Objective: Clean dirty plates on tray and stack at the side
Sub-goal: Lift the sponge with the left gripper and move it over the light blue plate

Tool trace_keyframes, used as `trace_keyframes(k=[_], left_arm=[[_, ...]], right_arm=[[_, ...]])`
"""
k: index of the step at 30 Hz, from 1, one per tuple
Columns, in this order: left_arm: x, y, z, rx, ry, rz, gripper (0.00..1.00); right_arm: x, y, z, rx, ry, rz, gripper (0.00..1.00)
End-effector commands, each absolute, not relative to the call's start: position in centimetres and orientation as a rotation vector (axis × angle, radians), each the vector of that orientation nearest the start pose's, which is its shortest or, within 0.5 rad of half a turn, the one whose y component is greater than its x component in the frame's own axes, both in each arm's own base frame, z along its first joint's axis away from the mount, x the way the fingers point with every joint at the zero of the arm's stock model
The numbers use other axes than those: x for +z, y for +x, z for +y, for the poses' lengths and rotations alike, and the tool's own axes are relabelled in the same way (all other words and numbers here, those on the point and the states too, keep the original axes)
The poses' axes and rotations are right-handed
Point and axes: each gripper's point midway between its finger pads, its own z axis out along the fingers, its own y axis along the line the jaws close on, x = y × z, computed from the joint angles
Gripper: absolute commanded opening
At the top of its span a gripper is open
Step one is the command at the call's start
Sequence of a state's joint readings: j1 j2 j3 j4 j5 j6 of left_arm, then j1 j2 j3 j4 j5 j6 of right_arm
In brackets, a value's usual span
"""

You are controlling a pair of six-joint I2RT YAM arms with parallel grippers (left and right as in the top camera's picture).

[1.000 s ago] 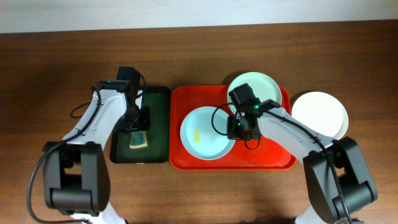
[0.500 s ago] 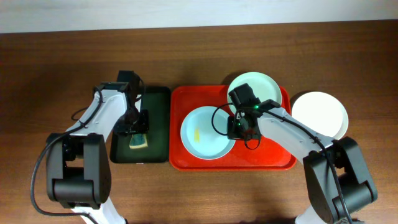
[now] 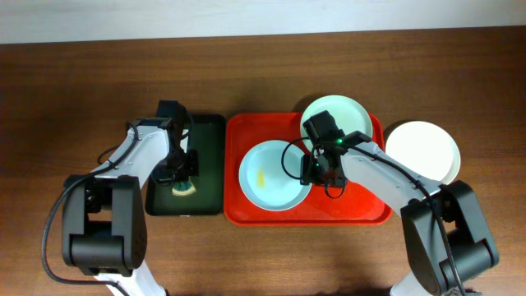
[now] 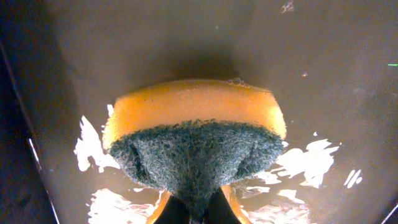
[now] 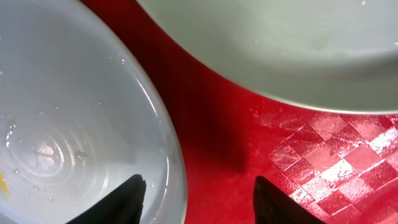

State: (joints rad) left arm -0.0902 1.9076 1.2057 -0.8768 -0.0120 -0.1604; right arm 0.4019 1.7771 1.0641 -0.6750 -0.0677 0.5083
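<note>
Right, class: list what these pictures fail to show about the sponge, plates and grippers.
Overhead: the sponge is mostly hidden under the left gripper.
Overhead: the right gripper covers the rim of the near plate; contact cannot be told.
Left wrist: the bottom edge cuts off the left gripper.
Right wrist: the near plate and the far plate run off the frame.
</note>
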Motion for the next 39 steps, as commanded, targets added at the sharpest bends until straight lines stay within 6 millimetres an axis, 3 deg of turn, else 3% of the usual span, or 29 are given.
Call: trace_keyframes(k=[1, 5, 9, 12, 13, 14, 15, 20, 21, 24, 26, 28, 31, 34, 38, 39], left_arm=[[1.3, 33.6, -3.1, -0.029, -0.111, 3.114, 0.0], [4.9, 35.0, -3.3, -0.06, -0.105, 3.001, 0.0], [11.9, 36.0, -3.5, -0.092, -0.089, 2.793, 0.0], [15.6, 35.8, -3.5, -0.106, -0.084, 2.685, 0.0], [16.6, 35.5, -3.5, -0.11, -0.083, 2.655, 0.0], [17.3, 35.4, -3.5, -0.112, -0.082, 2.637, 0.0], [17.7, 35.2, -3.5, -0.113, -0.082, 2.628, 0.0], [17.2, 35.1, -3.4, -0.105, -0.062, 2.649, 0.0], [17.0, 35.1, -3.4, -0.105, -0.062, 2.654, 0.0], [16.5, 35.1, -3.5, -0.097, -0.037, 2.672, 0.0], [16.3, 35.1, -3.5, -0.093, -0.023, 2.679, 0.0], [16.2, 35.1, -3.5, -0.093, -0.023, 2.681, 0.0], [16.2, 35.1, -3.5, -0.093, -0.023, 2.681, 0.0], [16.2, 35.1, -3.5, -0.091, -0.013, 2.681, 0.0], [16.2, 35.1, -3.8, -0.111, 0.004, 2.681, 0.0], [16.2, 35.1, -4.0, -0.127, 0.014, 2.681, 0.0]], right_arm=[[2.2, 31.6, 14.2, 0.2, 0.158, 2.974, 0.56], [2.1, 31.0, 14.0, 0.186, 0.16, 2.996, 0.32], [2.1, 30.9, 14.1, 0.188, 0.16, 3.001, 0.36], [1.9, 31.1, 14.0, 0.182, 0.16, 2.99, 0.35], [1.8, 31.3, 14.1, 0.189, 0.159, 2.982, 0.3], [1.7, 31.4, 14.2, 0.199, 0.159, 2.98, 0.14], [1.7, 31.3, 14.5, 0.225, 0.157, 2.986, 0.04], [2.1, 30.5, 16.8, 0.429, 0.135, 3.02, 0.04], [2.1, 30.5, 16.8, 0.426, 0.136, 3.021, 0.08], [2.0, 31.0, 16.1, 0.362, 0.141, 2.998, 0.32], [2.0, 32.0, 15.5, 0.302, 0.145, 2.959, 0.36], [2.0, 32.4, 15.4, 0.29, 0.145, 2.939, 0.34], [2.0, 32.4, 15.5, 0.294, 0.145, 2.939, 0.12], [1.8, 31.7, 15.2, 0.28, 0.149, 2.97, 0.04], [1.7, 31.1, 15.0, 0.265, 0.158, 2.995, 0.06], [1.7, 31.2, 15.0, 0.268, 0.158, 2.99, 0.14]])
